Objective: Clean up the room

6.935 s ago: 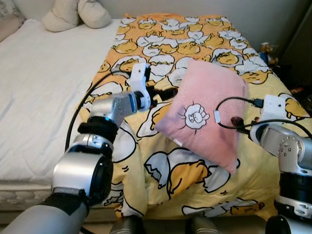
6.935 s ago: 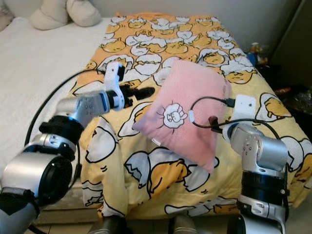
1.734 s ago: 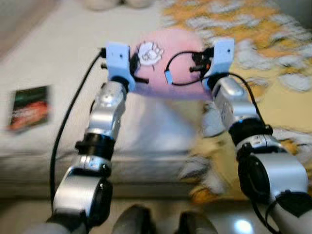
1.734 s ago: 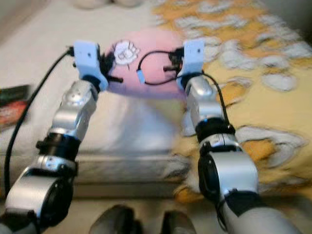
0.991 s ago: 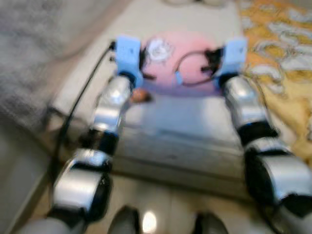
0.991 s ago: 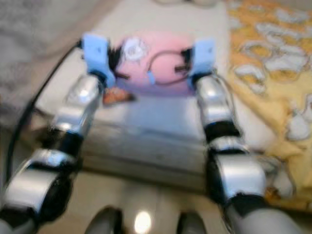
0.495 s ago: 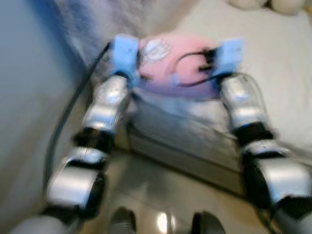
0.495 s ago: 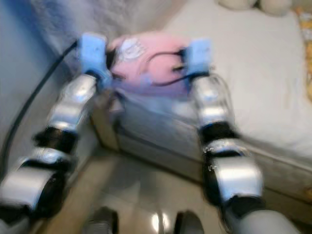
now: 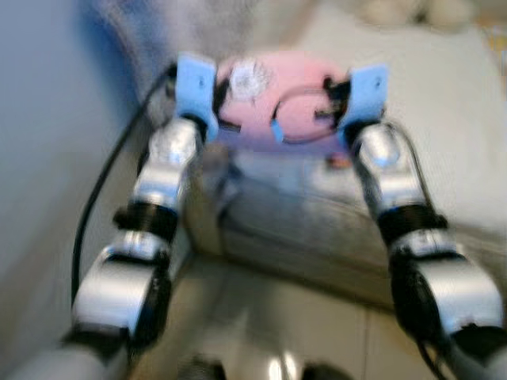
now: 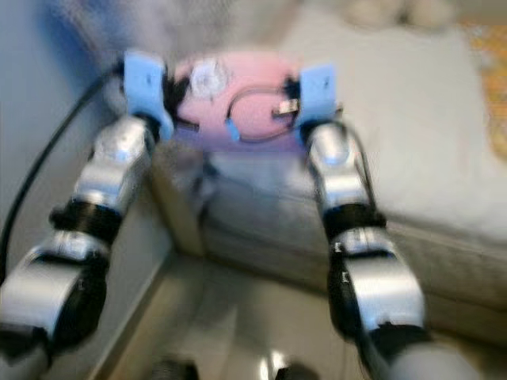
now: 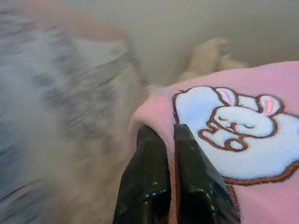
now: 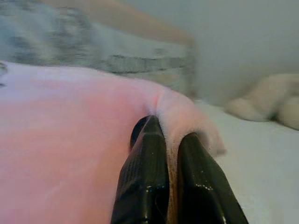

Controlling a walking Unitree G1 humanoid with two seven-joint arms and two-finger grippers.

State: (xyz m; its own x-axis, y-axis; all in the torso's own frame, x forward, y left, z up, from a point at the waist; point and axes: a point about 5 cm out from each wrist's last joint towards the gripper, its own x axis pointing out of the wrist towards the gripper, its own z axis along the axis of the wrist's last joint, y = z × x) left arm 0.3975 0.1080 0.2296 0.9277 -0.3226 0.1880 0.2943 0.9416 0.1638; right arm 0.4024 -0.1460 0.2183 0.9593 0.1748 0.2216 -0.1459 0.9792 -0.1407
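A pink pillow (image 9: 281, 99) with a white bunny patch hangs in the air between my two raised arms, over the corner of the white bed (image 9: 444, 134). My left gripper (image 11: 163, 135) is shut on one edge of the pink pillow (image 11: 243, 154), right beside the bunny patch (image 11: 236, 133). My right gripper (image 12: 169, 133) is shut on the opposite edge of the pink pillow (image 12: 70, 135), pinching a fold of fabric. Both head views are blurred.
The mattress corner (image 9: 238, 198) sits just below the pillow, with floor (image 9: 261, 324) in front of it. A grey patterned cloth (image 9: 198, 28) lies at the back left. Pale cushions (image 10: 392, 12) rest at the far end of the bed.
The whole view has swung left from the yellow duck blanket to the white bed's corner. The pillow went from lying on the blanket to being held up between both grippers.
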